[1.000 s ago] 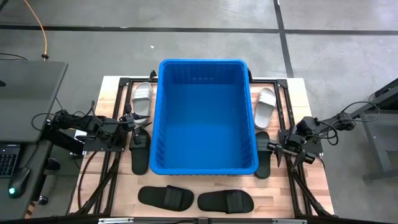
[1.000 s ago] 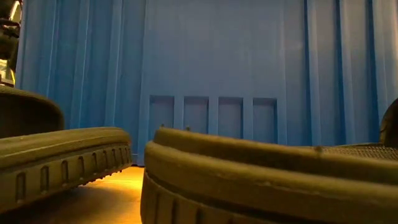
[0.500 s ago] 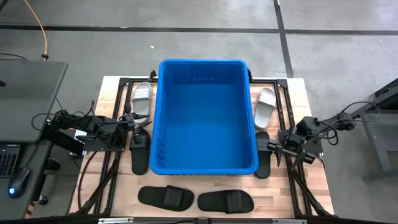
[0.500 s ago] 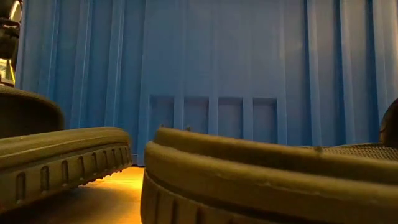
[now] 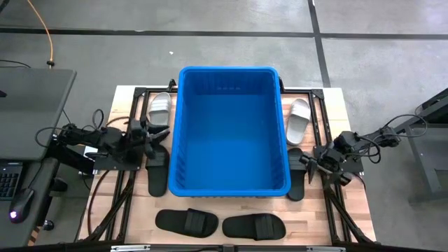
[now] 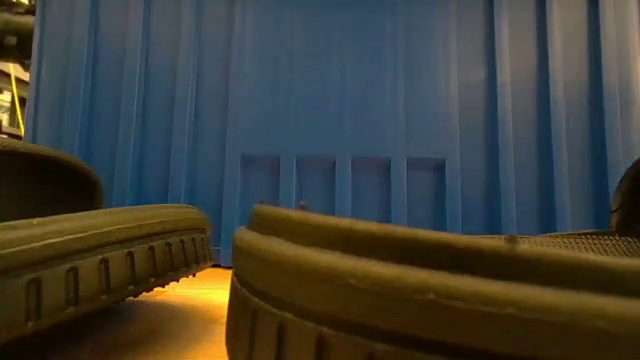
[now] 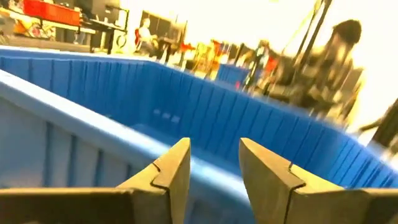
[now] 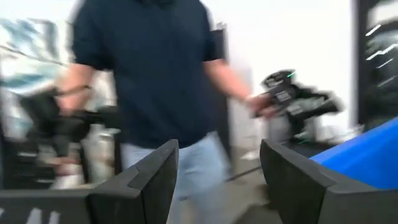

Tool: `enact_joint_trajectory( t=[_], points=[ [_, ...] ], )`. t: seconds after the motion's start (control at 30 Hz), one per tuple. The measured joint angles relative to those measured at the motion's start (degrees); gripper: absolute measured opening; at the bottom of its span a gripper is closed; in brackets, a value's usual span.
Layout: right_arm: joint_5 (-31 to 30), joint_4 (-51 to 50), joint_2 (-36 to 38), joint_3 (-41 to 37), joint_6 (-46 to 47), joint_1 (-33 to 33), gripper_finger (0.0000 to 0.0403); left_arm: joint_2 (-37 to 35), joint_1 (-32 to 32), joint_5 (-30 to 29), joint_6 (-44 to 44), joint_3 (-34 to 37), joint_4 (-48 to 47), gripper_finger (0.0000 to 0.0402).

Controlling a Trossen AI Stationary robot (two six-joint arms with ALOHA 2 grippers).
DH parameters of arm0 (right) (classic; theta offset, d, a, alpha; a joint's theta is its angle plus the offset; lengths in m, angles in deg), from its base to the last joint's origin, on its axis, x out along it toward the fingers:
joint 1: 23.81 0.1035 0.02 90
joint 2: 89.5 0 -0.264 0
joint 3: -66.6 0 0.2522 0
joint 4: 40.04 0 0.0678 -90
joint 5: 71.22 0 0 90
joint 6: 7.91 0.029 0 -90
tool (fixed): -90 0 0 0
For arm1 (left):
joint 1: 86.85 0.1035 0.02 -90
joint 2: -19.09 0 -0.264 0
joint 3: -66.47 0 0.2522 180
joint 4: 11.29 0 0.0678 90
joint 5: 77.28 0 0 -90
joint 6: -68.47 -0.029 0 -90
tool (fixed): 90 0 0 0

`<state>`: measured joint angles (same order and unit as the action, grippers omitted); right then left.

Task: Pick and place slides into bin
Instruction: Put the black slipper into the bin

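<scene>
The blue bin (image 5: pixel 229 129) stands in the middle of the table. Two pale slides lie flat beside its far corners, one on the left (image 5: pixel 159 110) and one on the right (image 5: pixel 299 120). Black slides lie flat at the bin's left (image 5: pixel 157 171) and right (image 5: pixel 297 176), and two more near the front edge (image 5: pixel 187 222) (image 5: pixel 254 226). My left gripper (image 5: pixel 155 134) is open and empty beside the bin's left wall, facing its rim (image 7: pixel 124 143). My right gripper (image 5: pixel 306 162) is open and empty above the right black slide's far end.
The low view shows the bin's near wall (image 6: pixel 340 100) behind the two front black slides (image 6: pixel 100 250) (image 6: pixel 430 290). A person in a dark shirt (image 8: pixel 149 68) stands in the room beyond the table. Black frame rails run along both table sides (image 5: pixel 126 175).
My left gripper has risen from its resting place and shifted a little toward the bin's left wall. My right gripper has shifted slightly toward the far edge. No slide has moved.
</scene>
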<state>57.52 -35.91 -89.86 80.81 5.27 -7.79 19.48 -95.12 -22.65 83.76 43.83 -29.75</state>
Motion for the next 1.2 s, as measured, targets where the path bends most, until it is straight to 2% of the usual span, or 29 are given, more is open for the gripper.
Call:
enact_joint_trajectory(
  t=[0.1, 0.2, 0.27, 0.5, 0.6, 0.67, 0.8, 0.93, 1.2],
  points=[
    [-6.3, -0.1, 0.0, 0.0, -4.6, 0.0, 0.0218, 0.0, 0.0, 0.2, 1.9, 0.0, 3.0, 0.0129],
    [-9.8, -0.1, 0.0, 0.0, -6.2, 0.0, 0.0218, 0.0, 0.0, -0.4, 2.2, 0.0, 5.3, 0.0129],
    [-15.2, 2.1, 0.0, 0.0, -6.7, 0.0, 0.0218, 0.0, 0.0, -1.4, 4.6, 0.0, 6.1, 0.0129],
    [-40.2, 23.2, 0.0, 0.0, 5.8, 0.1, 0.0218, 0.0, 0.0, -1.7, 10.4, 0.0, 10.3, 0.0129],
    [-50.8, 31.4, 0.0, 0.0, 17.7, 0.1, 0.0218, 0.0, 0.0, -1.6, 13.3, 0.0, 11.3, 0.0129],
    [-57.1, 34.4, 0.0, 0.0, 23.8, 0.1, 0.0218, 0.0, 0.0, -0.9, 13.5, 0.0, 11.2, 0.0129],
    [-71.9, 35.2, 0.0, 0.0, 25.8, 0.1, 0.0218, 0.0, 0.0, 1.9, 15.1, 0.0, 11.0, 0.0129],
    [-76.4, 33.4, 0.0, 0.0, 27.1, 0.1, 0.0218, 0.0, 0.0, 2.2, 15.5, 0.0, 11.1, 0.0129],
    [-79.8, 31.9, 0.0, 0.2, 27.5, 0.1, 0.0218, 0.0, 0.0, 1.3, 16.6, 0.0, 11.1, 0.0129]
  ],
)
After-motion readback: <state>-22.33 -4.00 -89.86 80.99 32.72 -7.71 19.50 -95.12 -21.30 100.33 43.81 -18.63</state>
